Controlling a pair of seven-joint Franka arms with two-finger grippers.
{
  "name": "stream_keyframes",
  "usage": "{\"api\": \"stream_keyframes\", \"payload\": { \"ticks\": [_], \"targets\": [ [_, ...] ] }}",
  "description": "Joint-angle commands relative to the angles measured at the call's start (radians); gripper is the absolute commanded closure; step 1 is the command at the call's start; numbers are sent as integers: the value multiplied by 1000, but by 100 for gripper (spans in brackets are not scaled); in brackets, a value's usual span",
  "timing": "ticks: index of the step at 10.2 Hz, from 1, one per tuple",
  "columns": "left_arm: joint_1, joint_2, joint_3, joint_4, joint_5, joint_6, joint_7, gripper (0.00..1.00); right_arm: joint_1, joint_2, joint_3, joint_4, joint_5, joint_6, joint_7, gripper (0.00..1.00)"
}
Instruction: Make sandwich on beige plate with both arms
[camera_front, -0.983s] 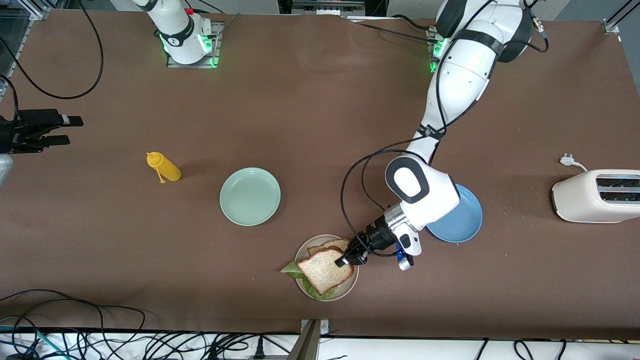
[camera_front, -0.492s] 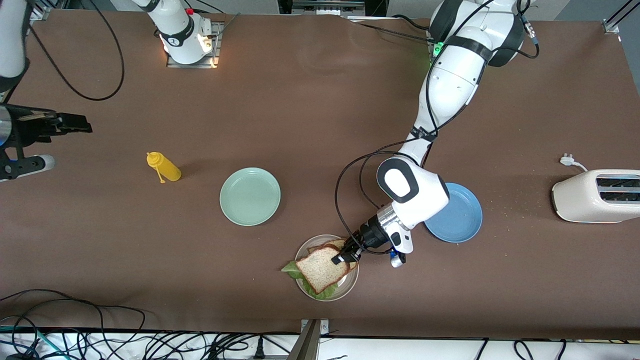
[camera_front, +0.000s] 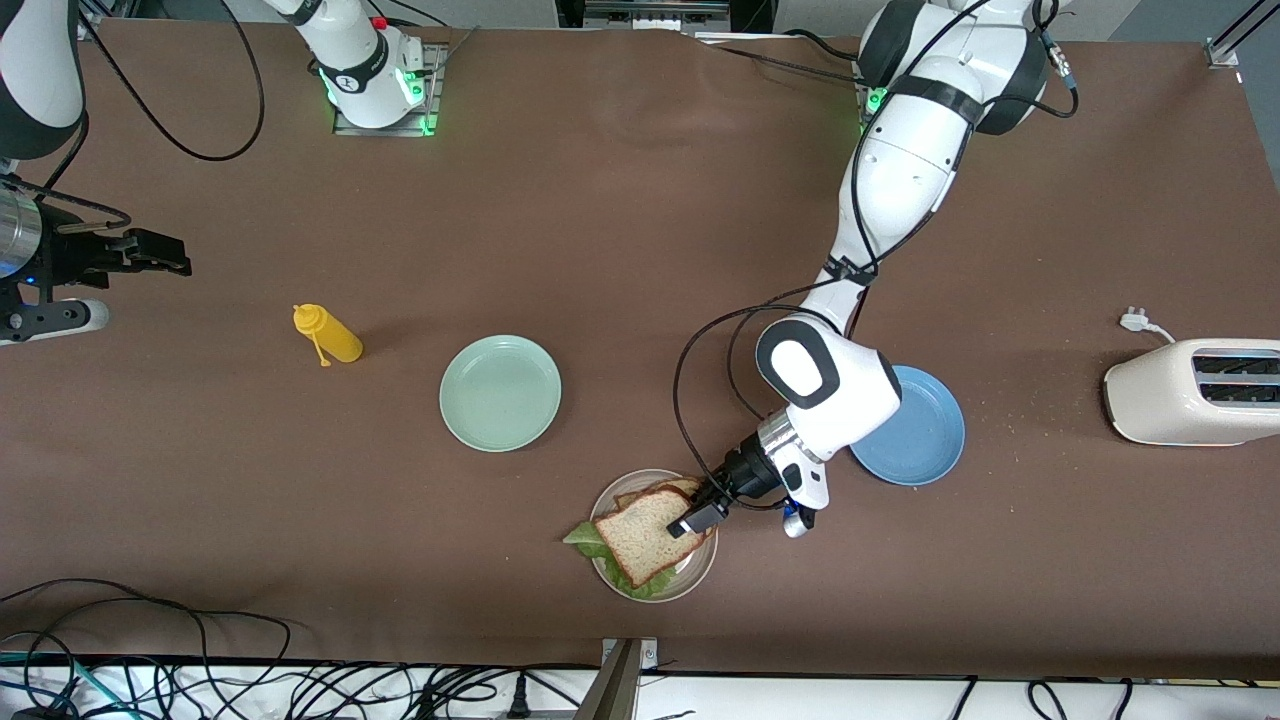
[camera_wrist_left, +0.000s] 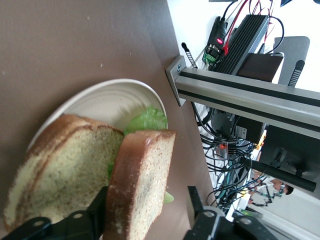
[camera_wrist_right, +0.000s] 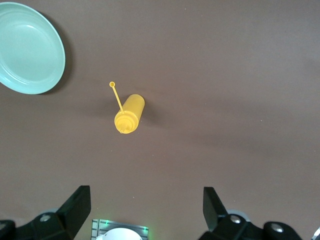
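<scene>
Entry: sandwich (camera_front: 648, 534) stacked on beige plate (camera_front: 700, 570), lettuce between slices; assembly looks nearly done. My left gripper (camera_front: 697, 518) sits over plate's rim, jaws parted, top slice leaning against one finger. Right gripper (camera_front: 160, 254), spread and empty, waits well off from plate.

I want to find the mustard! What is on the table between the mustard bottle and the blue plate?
In the front view, the mint-green plate lies between the yellow mustard bottle and the blue plate, along with bare brown table and the left arm's wrist.
</scene>
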Motion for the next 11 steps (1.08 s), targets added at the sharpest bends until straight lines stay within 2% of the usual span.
{"api": "stream_keyframes", "payload": {
  "ticks": [1, 2, 3, 6, 9, 11],
  "targets": [
    [-12, -7, 21, -28, 96, 16, 17, 0, -22, -83, 33, -101, -20, 86, 128, 0],
    [-15, -27, 23, -58, 180, 37, 4, 0, -68, -102, 82, -111, -20, 98, 207, 0],
    [-16, -31, 24, -71, 199, 39, 0, 0, -91, -119, 90, -105, -19, 97, 233, 0],
    [-20, -77, 38, -141, 276, 37, -14, 0, -123, -173, 90, -85, -3, 86, 234, 0],
    [-20, -128, 55, -209, 281, 27, -25, 0, -128, -197, 86, -83, -6, 83, 214, 0],
    [-20, -143, 63, -212, 291, 27, -141, 0, -128, -190, 86, -86, -13, 83, 214, 0]
  ]
}}
